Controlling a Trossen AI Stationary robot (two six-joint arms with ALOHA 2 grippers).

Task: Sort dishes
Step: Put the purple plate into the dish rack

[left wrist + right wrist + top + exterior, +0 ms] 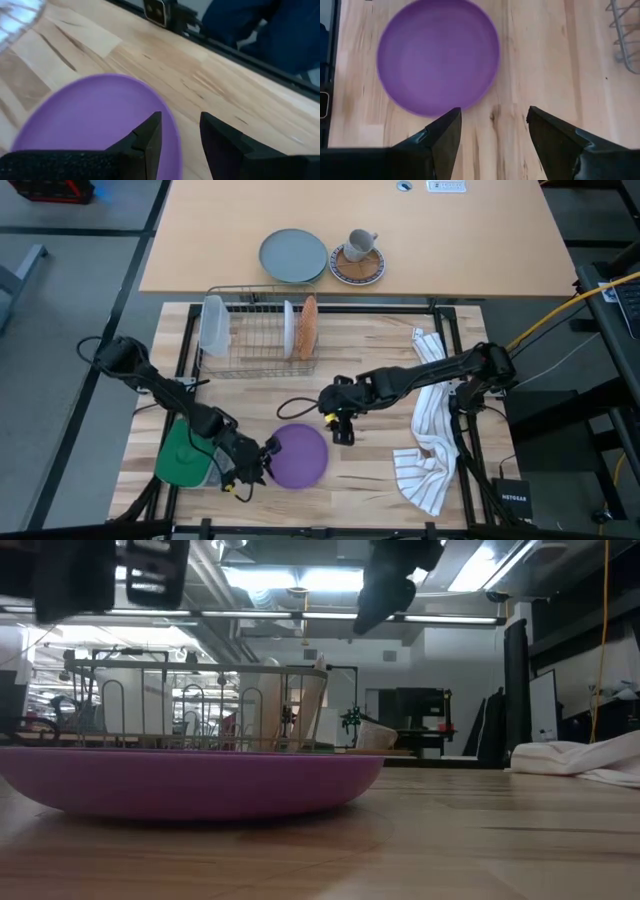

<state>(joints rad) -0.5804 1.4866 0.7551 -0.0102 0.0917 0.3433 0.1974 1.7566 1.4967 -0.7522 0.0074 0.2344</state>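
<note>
The purple plate [300, 456] lies flat on its underside on the wooden table near the front edge; it also shows in the low view [190, 783]. My left gripper [266, 451] is open just above the plate's left rim [170, 122], with one finger over the plate and one beyond it [180, 120]. My right gripper [342, 432] is open and empty above the table, just past the plate's far right rim [494, 112]. The white plate [288, 328] and the orange-red plate [308, 327] stand on edge in the wire dish rack [240, 330].
A clear container [213, 324] stands at the rack's left end. A green object [182, 456] sits beside my left arm. A striped towel [430, 435] lies at the right. A grey-blue plate [293, 255] and a saucer with a cup [357, 262] are on the far table.
</note>
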